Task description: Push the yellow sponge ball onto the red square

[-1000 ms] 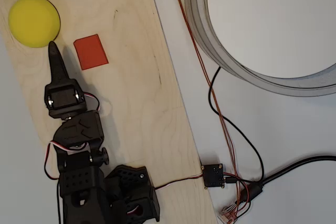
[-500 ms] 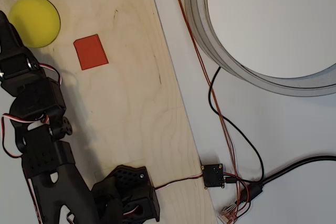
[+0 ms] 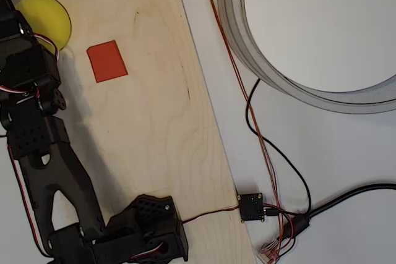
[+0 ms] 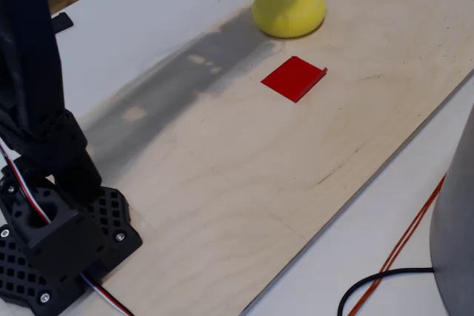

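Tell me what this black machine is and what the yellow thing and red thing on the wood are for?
The black machine is a small robot arm. Its base sits on a wooden board. One picture looks straight down from above; the other looks across the board from beside the base. On the board lie a yellow sponge ball and a flat red square, close together but not touching. The arm is meant to push the ball onto the square, and that is not done yet. In the picture from above, the arm reaches up along the left side and covers part of the ball. I cannot see its pinching fingers clearly, so I cannot tell whether they are open. Nothing seems to be held.
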{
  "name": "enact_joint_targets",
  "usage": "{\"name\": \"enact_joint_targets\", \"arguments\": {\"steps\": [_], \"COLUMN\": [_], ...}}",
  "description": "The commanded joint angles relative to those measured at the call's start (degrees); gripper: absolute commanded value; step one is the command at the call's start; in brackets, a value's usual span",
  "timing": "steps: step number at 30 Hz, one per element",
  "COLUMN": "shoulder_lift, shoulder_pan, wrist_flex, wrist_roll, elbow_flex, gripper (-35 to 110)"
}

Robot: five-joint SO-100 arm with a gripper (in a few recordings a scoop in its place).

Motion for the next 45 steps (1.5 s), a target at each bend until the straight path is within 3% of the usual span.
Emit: {"name": "enact_joint_targets", "arguments": {"steps": [1,20,45], "shoulder_lift": [-1.05,-14.33,-26.19], "shoulder_pan": [0.62,1.76,5.10], "wrist_flex": [3.52,22.59,25.31], "wrist_roll": [1.41,9.49,10.72], "elbow_flex": [-5.45,-29.53,-36.21], "gripper": [20,20,21]}}
